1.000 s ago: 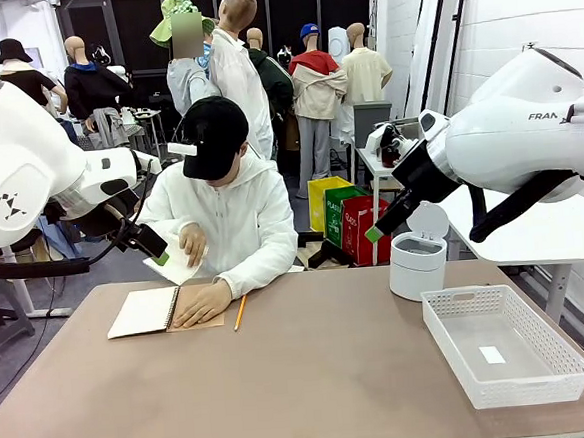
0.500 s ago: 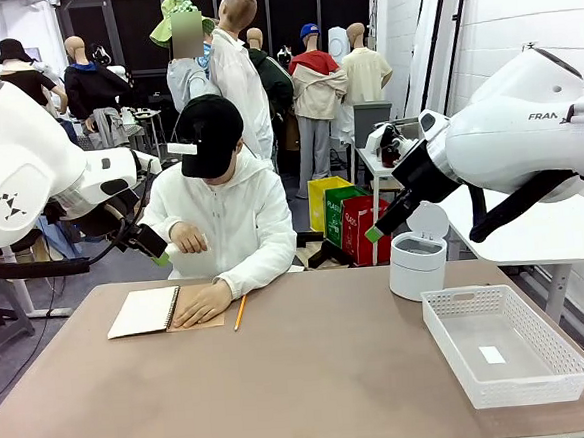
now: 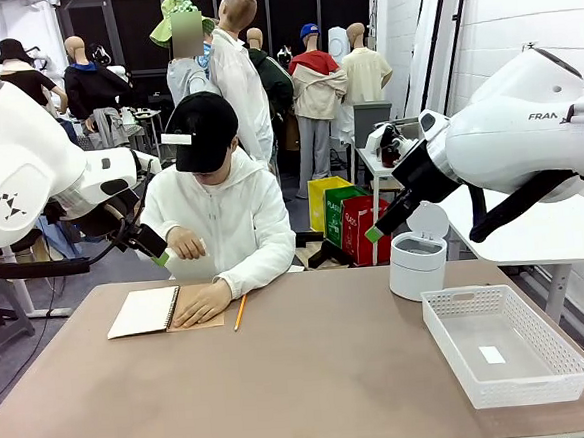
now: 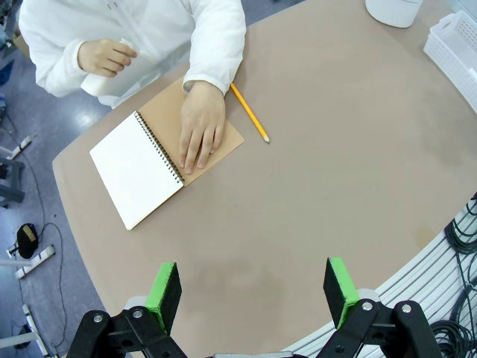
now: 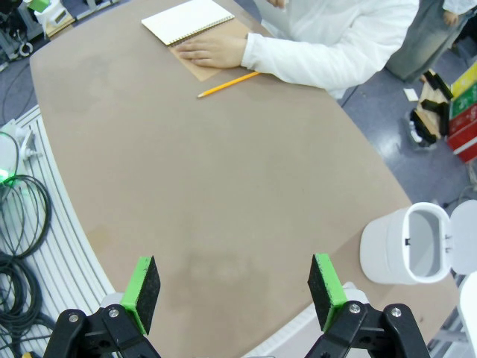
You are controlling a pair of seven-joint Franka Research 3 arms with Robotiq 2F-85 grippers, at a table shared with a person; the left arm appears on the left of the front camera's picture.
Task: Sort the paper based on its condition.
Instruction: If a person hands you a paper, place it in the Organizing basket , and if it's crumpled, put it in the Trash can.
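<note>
Presently my left pincer [image 4: 253,287] and right pincer [image 5: 233,287] both stand apart, holding nothing, high over the table [image 4: 335,149]. The paper [image 4: 97,80] is held in the person's hand [image 4: 106,55] beyond the notebook [image 4: 134,168], at the far edge; my left pincer is nearer it.

Robotics lab: white left arm [image 3: 23,173] and right arm [image 3: 527,137] at a brown table [image 3: 323,377], cable bundles [image 5: 19,224], white brick wall [image 3: 528,12].

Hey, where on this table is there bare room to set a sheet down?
The broad middle, from the pencil across to the white mesh basket, is bare, and so is the near edge. Crowded: the far left corner, with the open notebook under the person's hand, and the right side, with basket and lidded bin.
</note>
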